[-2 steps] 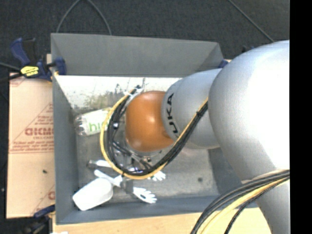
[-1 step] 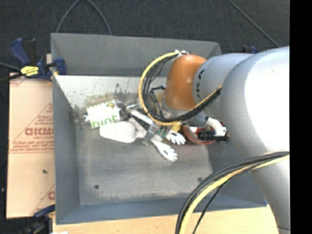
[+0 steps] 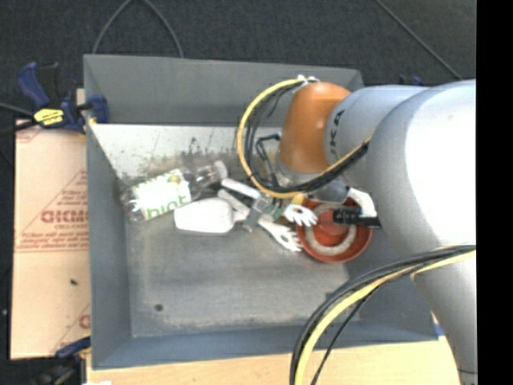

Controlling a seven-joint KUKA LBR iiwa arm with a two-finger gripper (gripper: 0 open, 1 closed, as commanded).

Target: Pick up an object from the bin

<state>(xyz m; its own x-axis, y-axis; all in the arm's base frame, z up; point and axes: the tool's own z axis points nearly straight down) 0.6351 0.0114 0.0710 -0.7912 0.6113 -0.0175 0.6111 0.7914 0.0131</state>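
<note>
Though we cannot tell if the gripper (image 3: 260, 207) is spread or closed, the white rounded piece (image 3: 204, 216) mid-frame looks light, stiff and slick; we'd pinch across its narrow width.

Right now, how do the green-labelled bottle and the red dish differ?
The bottle is clear with a green-and-white label; the red dish is opaque. The bottle is long, lying on its side at left; the red dish is round, at right. Both lie on the bin floor.
</note>
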